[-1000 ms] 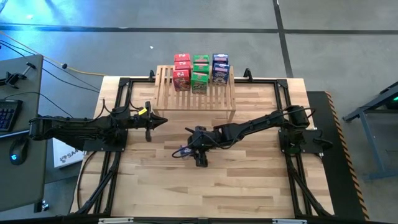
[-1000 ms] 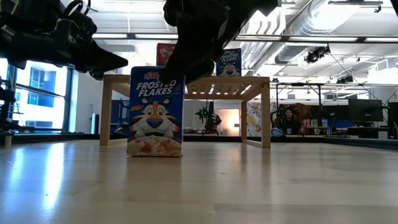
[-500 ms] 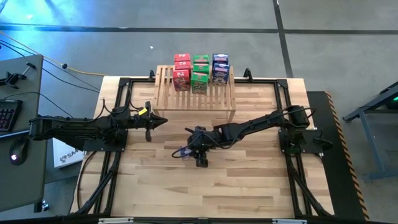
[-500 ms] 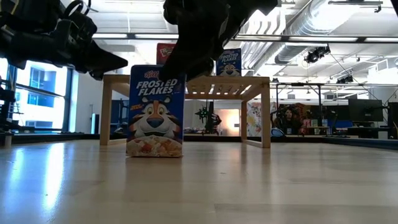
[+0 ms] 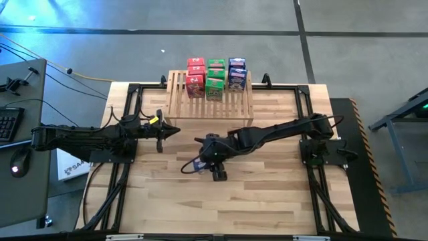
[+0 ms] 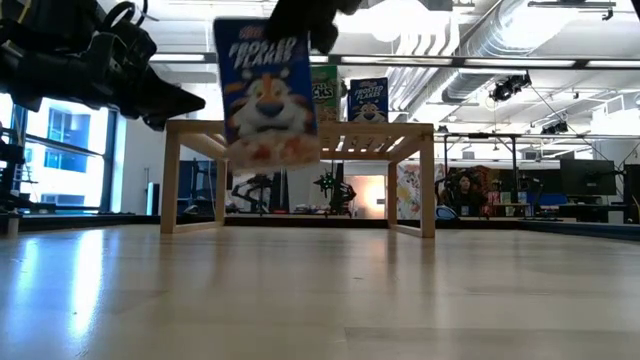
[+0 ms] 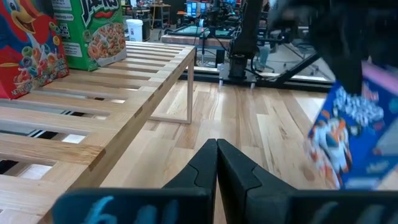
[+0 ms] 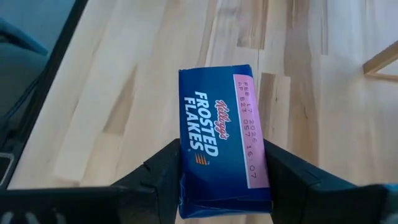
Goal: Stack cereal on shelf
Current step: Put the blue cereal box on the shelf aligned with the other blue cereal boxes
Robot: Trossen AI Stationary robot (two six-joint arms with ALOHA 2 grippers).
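The light-wood shelf (image 5: 208,102) stands at the table's far middle. Red (image 5: 195,77), green (image 5: 215,77) and blue (image 5: 237,72) cereal boxes stand upright along its far edge. My right gripper (image 5: 203,159) hangs over the table's middle, shut on one blue Frosted Flakes box (image 6: 266,92), which is about level with the shelf top. My left gripper (image 5: 175,131) is shut with nothing in it. It hovers off the shelf's near left corner and points toward the table's right. My right gripper pinches the blue box's top end (image 8: 221,186) between its two fingers (image 8: 163,173), one on each long edge of the top flap. The fingers slant down from the table's right. The box hangs below them, lifted clear of the table, nearly upright with a slight tilt.
Black frame rails (image 5: 302,107) run along the table's sides and far edge. The arm bases sit at the left (image 5: 114,144) and right (image 5: 324,150). Bare planks (image 5: 221,201) lie between the grippers and the near edge. A side desk with a mouse (image 5: 19,161) stands left of the table.
My right gripper has risen with the blue box, most of it in the last half second. The box stood with its bottom on the table before. Now it hangs clear, up at shelf-top height and slightly tilted.
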